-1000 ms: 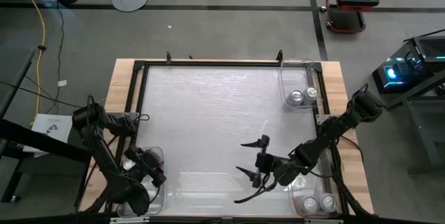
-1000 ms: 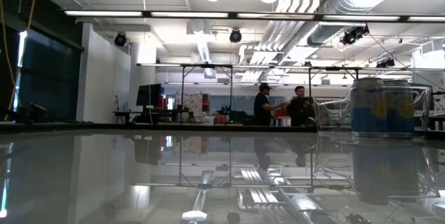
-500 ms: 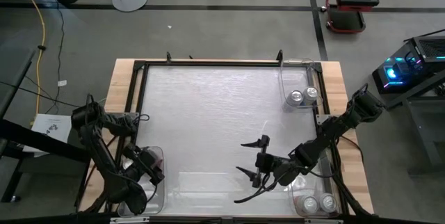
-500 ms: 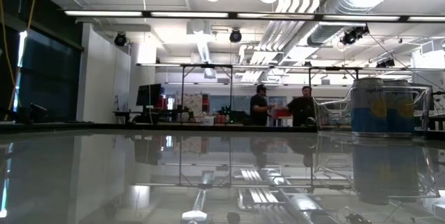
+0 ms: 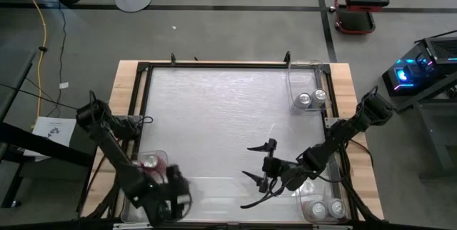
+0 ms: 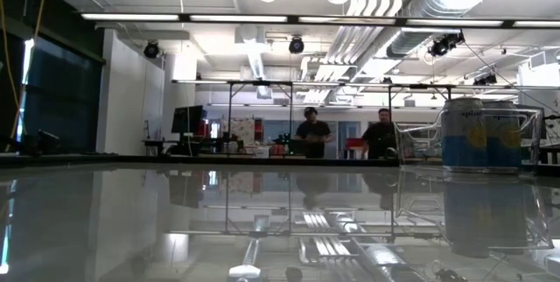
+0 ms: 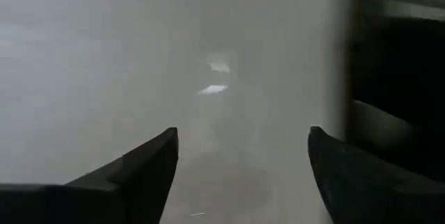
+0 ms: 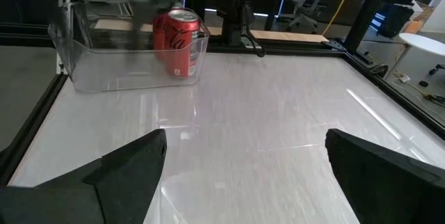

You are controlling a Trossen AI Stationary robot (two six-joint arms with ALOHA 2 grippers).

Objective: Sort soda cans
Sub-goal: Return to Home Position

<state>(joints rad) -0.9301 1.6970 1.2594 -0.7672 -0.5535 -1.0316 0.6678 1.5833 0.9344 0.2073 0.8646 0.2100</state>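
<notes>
Two red soda cans stand upright in the clear bin [image 5: 140, 187] at the table's near-left corner; the right wrist view shows the cans [image 8: 179, 43] too. Two silver-blue cans [image 5: 311, 98] stand in the far-right bin, and the low view shows them [image 6: 479, 133] as well. Two more silver cans [image 5: 327, 208] stand in the near-right bin. My left gripper [image 5: 176, 196] is open just right of the near-left bin, over bare table [image 7: 243, 137]. My right gripper [image 5: 255, 162] is open and holds nothing, near the table's middle [image 8: 247, 137].
A dark metal frame [image 5: 214, 64] runs around the white table top. The clear bins sit at the near-left, far-right [image 5: 305, 80] and near-right corners. People stand in the room far behind the table [image 6: 346, 133].
My left gripper has swung from above the near-left bin toward the table's right and near edge, in a fast, blurred motion. A red can in that bin, covered by the arm before, now shows. My right arm has kept still.
</notes>
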